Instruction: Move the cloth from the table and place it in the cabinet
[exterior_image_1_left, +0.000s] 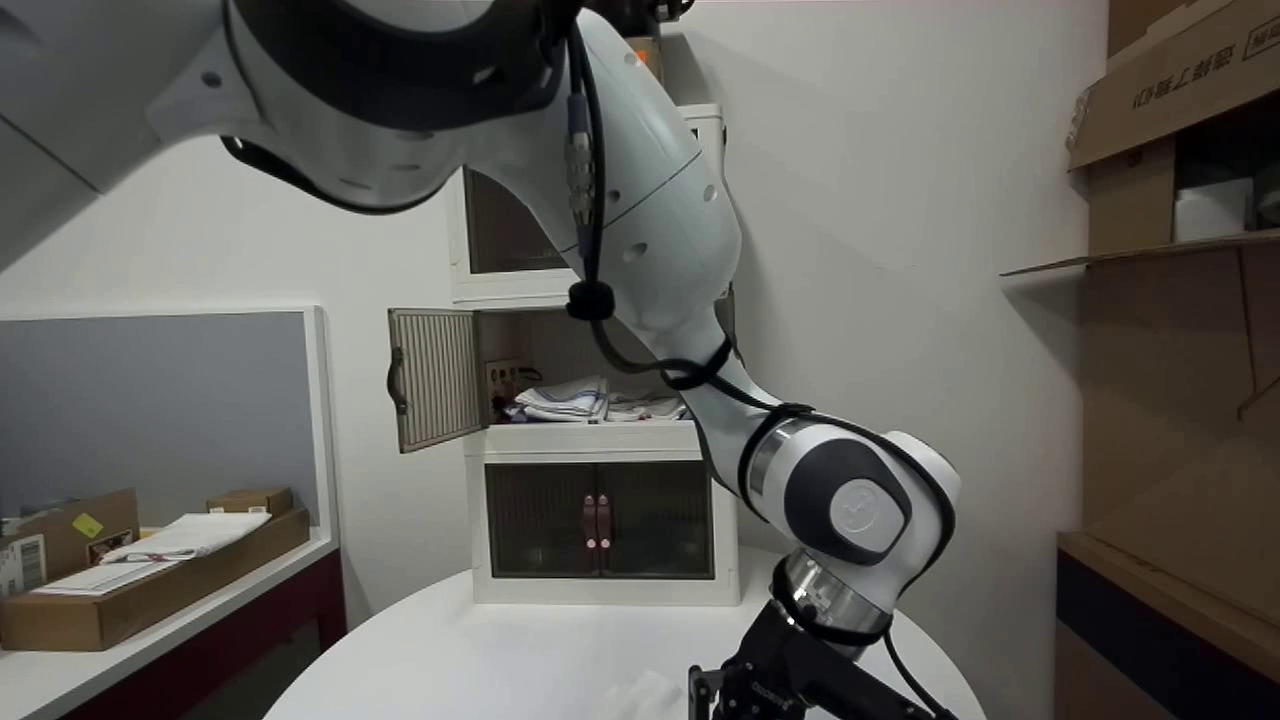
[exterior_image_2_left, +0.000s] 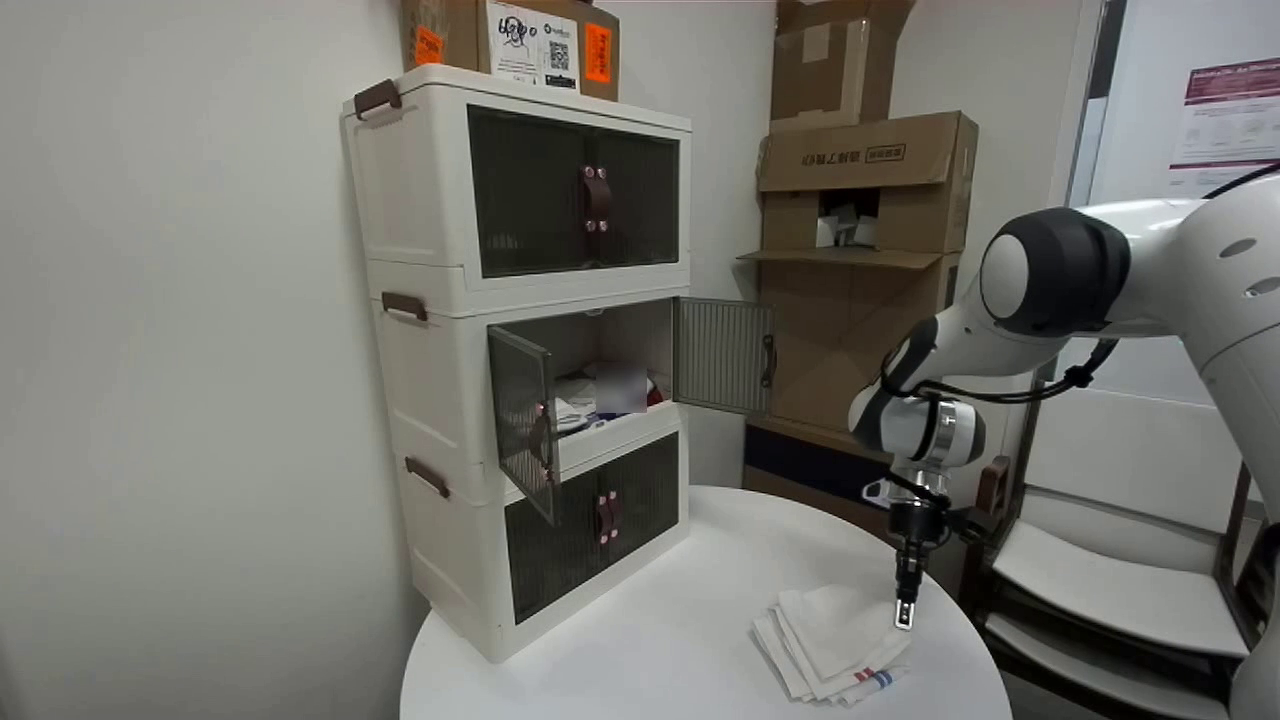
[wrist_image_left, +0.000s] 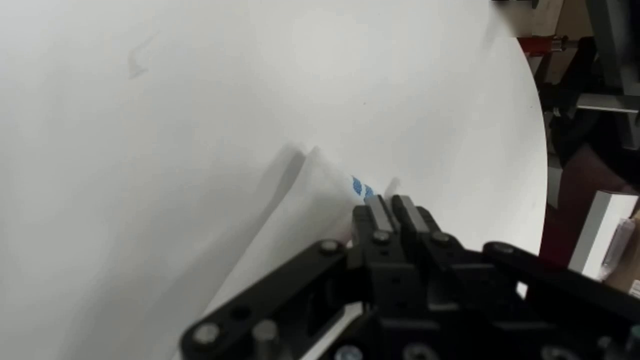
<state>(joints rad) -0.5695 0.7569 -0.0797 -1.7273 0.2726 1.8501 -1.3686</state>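
A folded white cloth (exterior_image_2_left: 832, 632) with red and blue stripes lies on the round white table (exterior_image_2_left: 640, 660). In the wrist view the cloth (wrist_image_left: 300, 220) runs up to the left finger, its corner slightly raised with a shadow. My gripper (wrist_image_left: 389, 200) is low at the cloth's edge, its fingers together with only a narrow gap. It looks shut on that edge; the pinched part is hidden. The gripper also shows in an exterior view (exterior_image_2_left: 904, 615). The white cabinet (exterior_image_2_left: 432, 375) stands on the table; its middle compartment is open, with folded cloths (exterior_image_1_left: 565, 400) inside.
The middle compartment's two doors stand open, a near door (exterior_image_2_left: 522, 420) and a far door (exterior_image_2_left: 722, 355), both jutting out. The upper and lower doors are shut. Cardboard boxes (exterior_image_2_left: 860, 190) stand behind the table. Folded chairs (exterior_image_2_left: 1110, 580) stand beside it.
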